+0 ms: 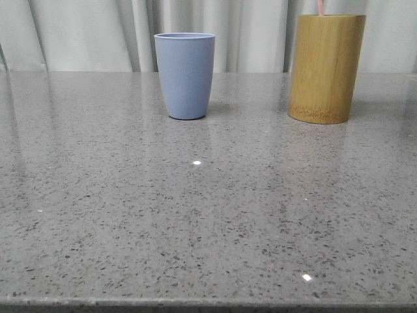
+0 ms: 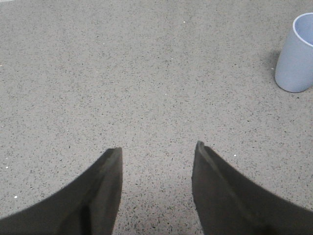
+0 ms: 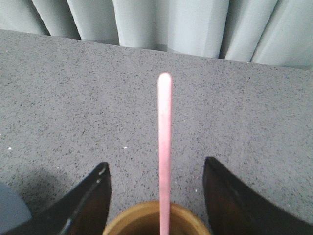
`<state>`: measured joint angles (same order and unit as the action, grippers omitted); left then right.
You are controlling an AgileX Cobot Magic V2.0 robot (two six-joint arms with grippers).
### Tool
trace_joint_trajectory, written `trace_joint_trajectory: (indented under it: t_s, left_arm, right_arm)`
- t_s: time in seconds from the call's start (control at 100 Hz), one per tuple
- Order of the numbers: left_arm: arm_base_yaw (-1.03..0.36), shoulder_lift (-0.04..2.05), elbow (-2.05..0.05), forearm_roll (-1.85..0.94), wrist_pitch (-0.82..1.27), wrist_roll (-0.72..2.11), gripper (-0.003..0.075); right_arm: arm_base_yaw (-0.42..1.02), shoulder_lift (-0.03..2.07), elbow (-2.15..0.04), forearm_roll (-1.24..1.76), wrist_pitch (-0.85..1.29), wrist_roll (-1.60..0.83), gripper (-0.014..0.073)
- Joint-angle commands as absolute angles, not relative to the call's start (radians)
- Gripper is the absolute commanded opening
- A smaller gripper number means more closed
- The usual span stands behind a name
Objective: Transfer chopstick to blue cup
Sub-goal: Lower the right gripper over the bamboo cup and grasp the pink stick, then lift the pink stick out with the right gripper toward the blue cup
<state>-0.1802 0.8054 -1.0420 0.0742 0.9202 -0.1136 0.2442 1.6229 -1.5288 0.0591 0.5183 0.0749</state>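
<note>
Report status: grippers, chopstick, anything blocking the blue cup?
Left gripper open over bare table. Right gripper open, straddling the chopstick, not yet gripped. Chopstick stands in bamboo holder. Blue cup upright, path unobstructed.

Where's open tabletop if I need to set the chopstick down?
The table is bare from its near edge up to the blue cup and bamboo holder; a gap also lies between them. It's tight at the holder, where the open right hand flanks the chopstick.

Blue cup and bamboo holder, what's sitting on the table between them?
Nothing: in the front view, bare speckled tabletop separates the blue cup from the bamboo holder.
</note>
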Motion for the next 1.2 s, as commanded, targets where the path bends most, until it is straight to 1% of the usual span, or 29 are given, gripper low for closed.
trace_joint_trajectory:
  t_s: [0.0, 0.27, 0.34, 0.38, 0.39, 0.41, 0.46, 0.59, 0.6, 0.61, 0.72, 0.98, 1.19]
  left_arm:
    - [-0.179, 0.800, -1.065, 0.080, 0.851, -0.121, 0.0323]
    - [-0.179, 0.800, -1.065, 0.080, 0.853, -0.121, 0.0323]
    - [-0.179, 0.800, -1.065, 0.080, 0.857, -0.121, 0.0323]
    - [-0.179, 0.800, -1.065, 0.080, 0.860, -0.121, 0.0323]
    - [-0.179, 0.800, -1.065, 0.080, 0.860, -0.121, 0.0323]
    - [-0.179, 0.800, -1.065, 0.080, 0.862, -0.121, 0.0323]
    - [-0.179, 0.800, -1.065, 0.080, 0.864, -0.121, 0.0323]
    - [-0.179, 0.800, -1.065, 0.080, 0.868, -0.121, 0.0323]
    - [-0.179, 0.800, -1.065, 0.080, 0.868, -0.121, 0.0323]
    - [-0.179, 0.800, -1.065, 0.080, 0.868, -0.121, 0.0323]
    - [-0.179, 0.800, -1.065, 0.080, 0.868, -0.121, 0.0323]
    - [-0.179, 0.800, -1.065, 0.080, 0.868, -0.121, 0.0323]
    - [-0.179, 0.800, -1.065, 0.080, 0.868, -0.121, 0.0323]
  right_arm:
    - [0.241, 1.612, -1.591, 0.058, 0.441, 0.068, 0.0433]
    - [0.241, 1.698, -1.679, 0.045, 0.441, 0.068, 0.0430]
    - [0.241, 1.709, -1.688, 0.045, 0.443, 0.068, 0.0404]
    - [0.241, 1.710, -1.689, 0.045, 0.442, 0.068, 0.0356]
    - [0.241, 1.712, -1.689, 0.045, 0.442, 0.068, 0.0356]
    - [0.241, 1.711, -1.689, 0.045, 0.443, 0.068, 0.0320]
    - [0.241, 1.711, -1.689, 0.045, 0.443, 0.068, 0.0262]
    - [0.241, 1.711, -1.689, 0.041, 0.433, 0.068, 0.0063]
    - [0.241, 1.711, -1.689, 0.041, 0.432, 0.068, 0.0063]
    - [0.241, 1.711, -1.689, 0.040, 0.432, 0.068, 0.0036]
    - [0.241, 1.711, -1.689, 0.033, 0.432, 0.068, -0.0073]
    - [0.241, 1.691, -1.689, 0.018, 0.428, 0.068, -0.0067]
    - [0.243, 1.605, -1.689, 0.018, 0.399, 0.068, -0.0067]
